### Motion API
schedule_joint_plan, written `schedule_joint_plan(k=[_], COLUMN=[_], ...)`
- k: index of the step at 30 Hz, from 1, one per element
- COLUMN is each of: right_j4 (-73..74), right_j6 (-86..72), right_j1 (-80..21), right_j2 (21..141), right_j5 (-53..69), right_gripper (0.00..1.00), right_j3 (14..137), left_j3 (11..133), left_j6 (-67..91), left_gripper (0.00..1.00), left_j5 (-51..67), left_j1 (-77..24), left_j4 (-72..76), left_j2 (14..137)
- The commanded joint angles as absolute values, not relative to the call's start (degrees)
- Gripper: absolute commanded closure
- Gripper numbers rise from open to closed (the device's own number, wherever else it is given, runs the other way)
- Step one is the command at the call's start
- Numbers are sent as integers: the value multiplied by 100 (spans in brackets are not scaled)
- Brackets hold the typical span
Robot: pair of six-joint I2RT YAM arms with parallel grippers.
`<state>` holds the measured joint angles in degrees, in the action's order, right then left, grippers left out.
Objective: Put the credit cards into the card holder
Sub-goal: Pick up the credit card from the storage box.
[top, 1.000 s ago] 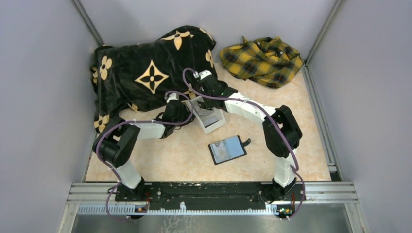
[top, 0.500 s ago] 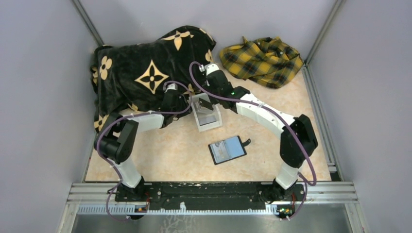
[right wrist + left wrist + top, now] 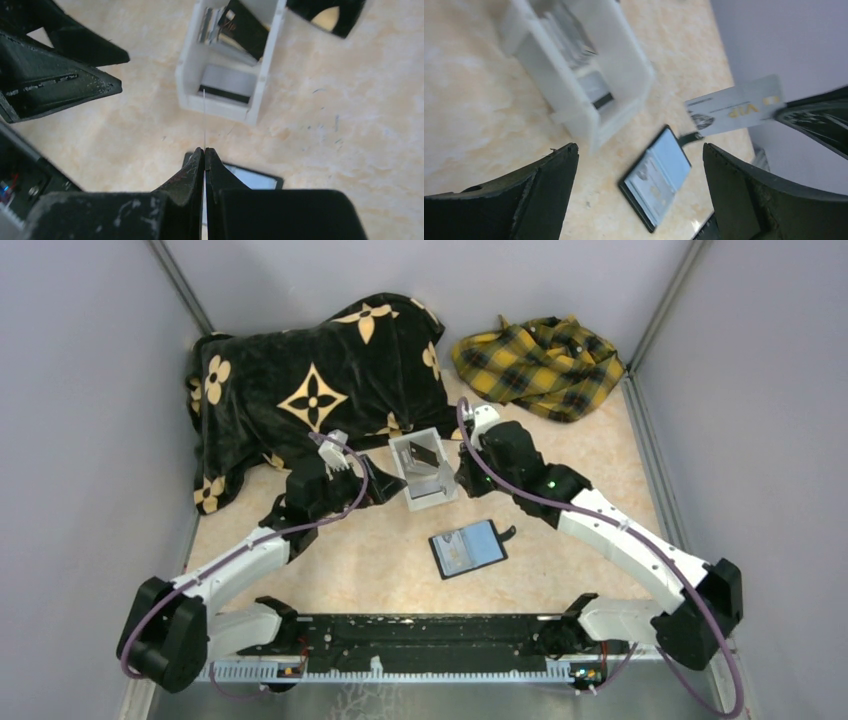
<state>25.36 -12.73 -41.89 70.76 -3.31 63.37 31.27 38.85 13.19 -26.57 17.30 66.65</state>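
Note:
The card holder lies open on the table, grey slots up, near the middle; it also shows in the left wrist view and under the right fingers. My right gripper is shut on a pale grey credit card marked VIP, seen edge-on, held above the table just right of the white box. More credit cards stand in that box. My left gripper is open and empty, left of the box.
The clear-white open-top box stands behind the card holder. A black blanket with gold flowers lies at the back left and a yellow plaid cloth at the back right. Grey walls close in both sides.
My right gripper has come out of the box with a card and moved right and nearer. My left gripper has drawn back from the box's left side.

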Motion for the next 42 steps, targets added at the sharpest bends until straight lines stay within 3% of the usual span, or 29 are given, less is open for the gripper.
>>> schedule_joint_plan(k=[1, 12, 22, 36, 42], right_j4=[2256, 1580, 1192, 700, 590], right_j6=[-1788, -2566, -2819, -2978, -2991], right_j1=[-4238, -3996, -3690, -3249, -3095], right_j2=[6397, 5739, 5700, 6084, 6200], right_j5=[941, 2903, 3791, 4556, 4636], right_gripper=[100, 100, 100, 100, 100], right_j3=[5801, 4757, 4405, 4127, 4081], left_j3=[2911, 2935, 2893, 2848, 2862], left_j6=[3715, 2928, 2745, 3014, 3072], left_gripper=[1, 8, 19, 59, 83], left_j5=[2481, 3376, 4040, 4880, 5160], left_j1=[-2993, -3656, -3656, -3656, -3656], left_j4=[2134, 1939, 2114, 2712, 2836], left_j2=[6147, 6177, 6517, 6890, 7096])
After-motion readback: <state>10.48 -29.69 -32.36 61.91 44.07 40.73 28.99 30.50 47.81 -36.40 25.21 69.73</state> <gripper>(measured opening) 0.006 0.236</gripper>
